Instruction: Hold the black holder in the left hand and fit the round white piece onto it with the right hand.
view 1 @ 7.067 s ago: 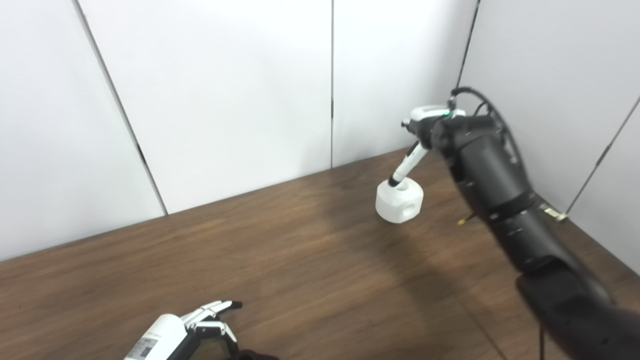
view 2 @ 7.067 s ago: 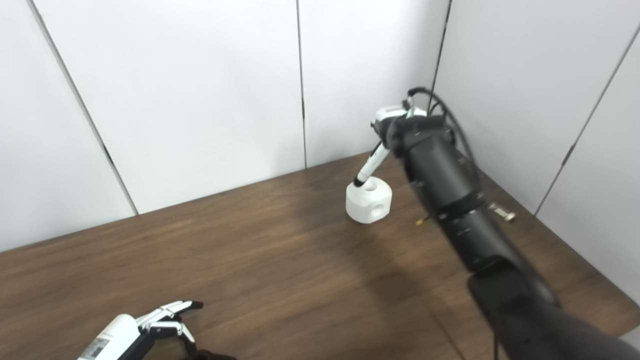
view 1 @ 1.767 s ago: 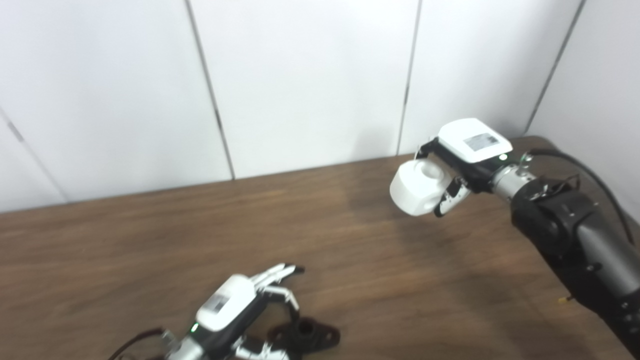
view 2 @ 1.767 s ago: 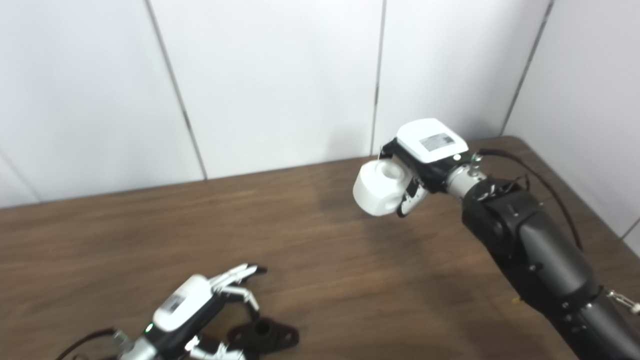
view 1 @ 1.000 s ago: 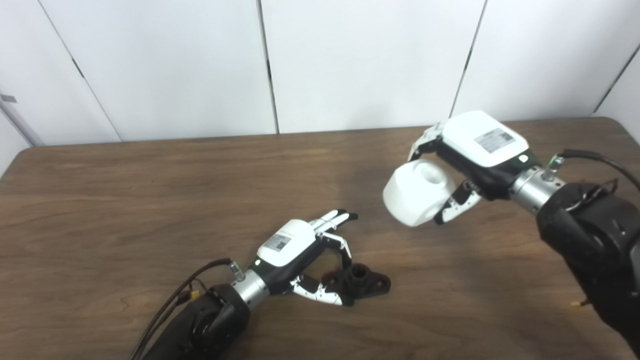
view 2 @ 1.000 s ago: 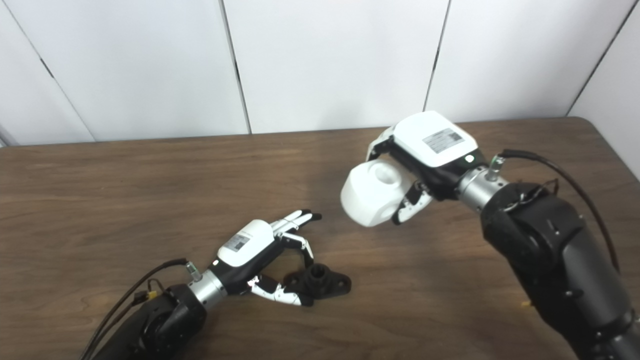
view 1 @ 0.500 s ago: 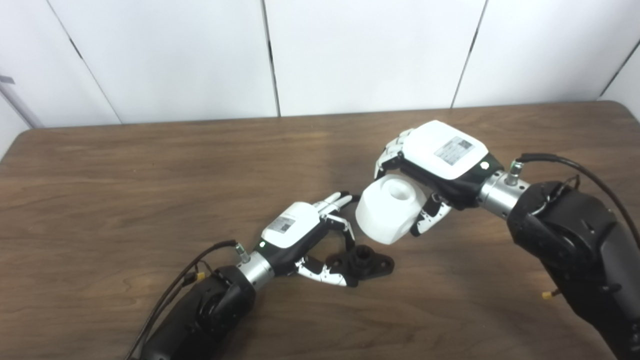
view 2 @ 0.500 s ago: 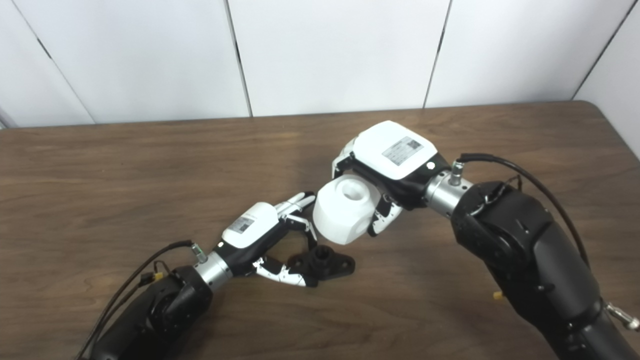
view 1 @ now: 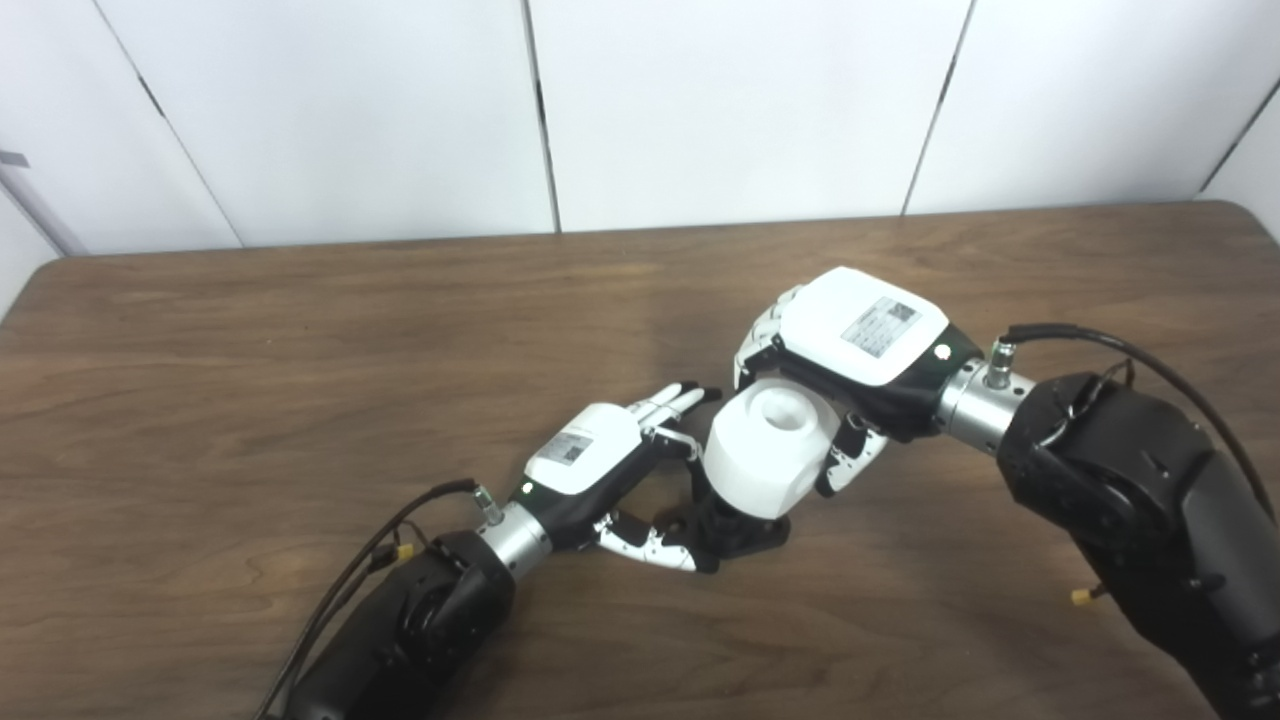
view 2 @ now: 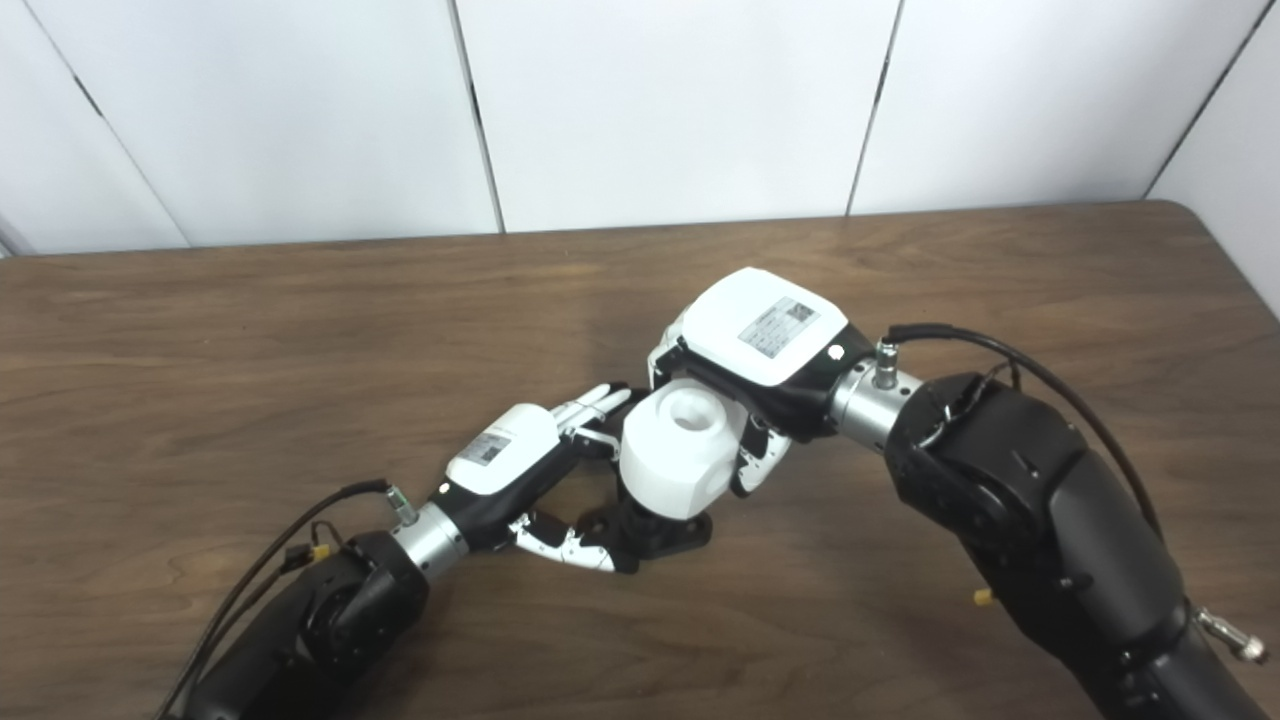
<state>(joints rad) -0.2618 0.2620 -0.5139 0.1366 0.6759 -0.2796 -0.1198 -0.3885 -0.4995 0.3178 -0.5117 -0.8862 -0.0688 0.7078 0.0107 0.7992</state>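
Observation:
The black holder lies flat on the wooden table near the middle front. My left hand rests against the holder's left end, thumb and fingers closed around it. The round white piece, a chunky cylinder with a hole in its top, is held in my right hand. It hangs directly over the holder's upright post and hides most of it. Whether the piece touches the post cannot be told.
White wall panels rise behind the table's far edge. A black cable loops off my right wrist. Bare wood spreads to the left and far right.
My right hand has carried the white piece left and down, from beside the holder to straight above its post. The left hand has stayed on the holder.

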